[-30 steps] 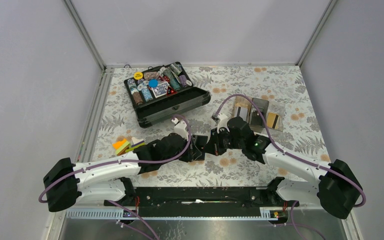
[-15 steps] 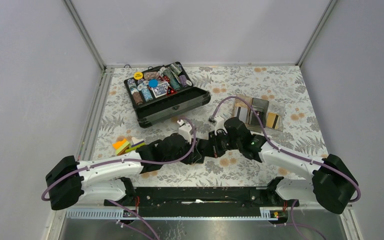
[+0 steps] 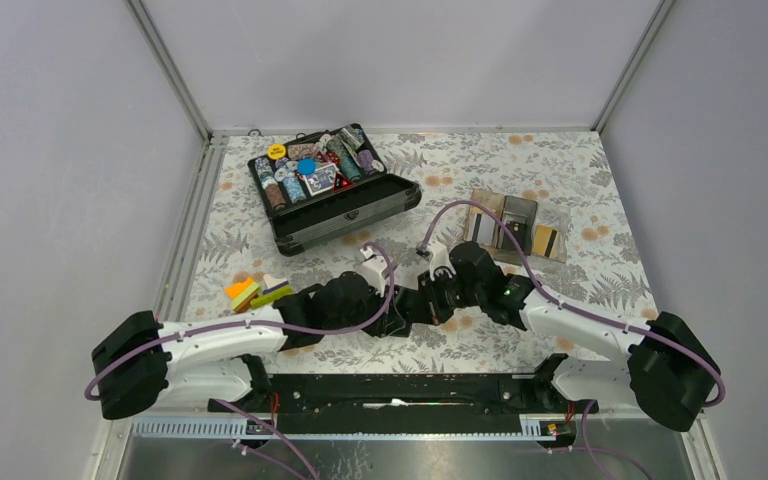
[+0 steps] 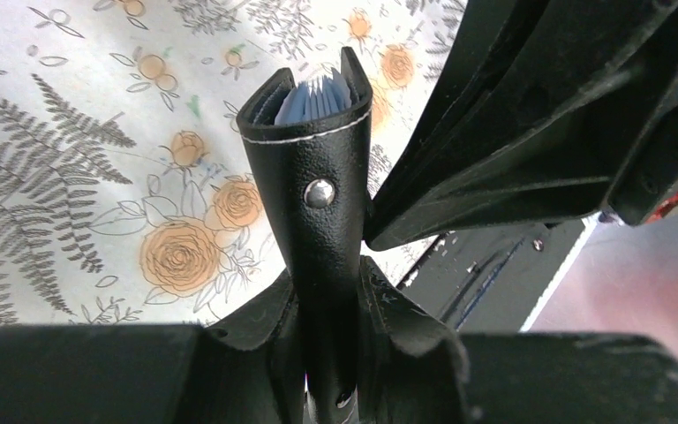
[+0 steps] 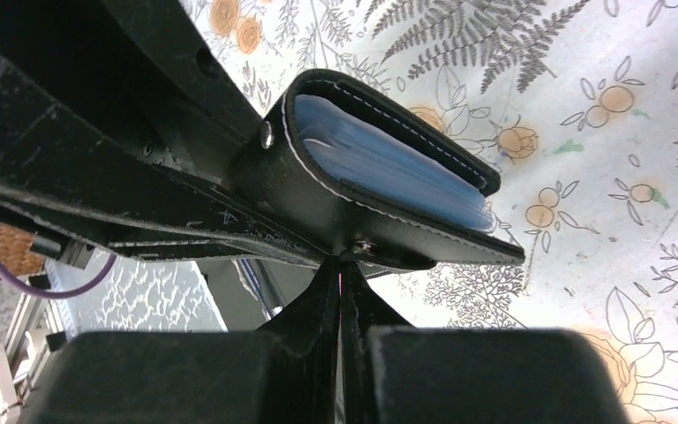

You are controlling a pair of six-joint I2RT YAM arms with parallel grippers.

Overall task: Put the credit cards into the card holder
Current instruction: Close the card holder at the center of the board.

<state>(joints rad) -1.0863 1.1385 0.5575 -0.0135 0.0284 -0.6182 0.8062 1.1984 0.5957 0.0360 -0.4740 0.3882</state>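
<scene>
The black card holder stands on edge between my left gripper's fingers, which are shut on it. Its blue-grey pockets show at the far end, slightly spread. In the right wrist view the card holder lies across the frame, and my right gripper is shut on its thin lower edge. In the top view both grippers meet at the card holder at the table's near middle. Credit cards, one tan with a dark stripe, lie in a clear tray at the right. Coloured cards lie at the left.
A large black chip case stands open at the back left, full of chips. The floral table cover runs to the metal frame on both sides. The arms' base rail lies along the near edge.
Both grippers have come down a little and shifted slightly toward the table's near edge, with the card holder between them.
</scene>
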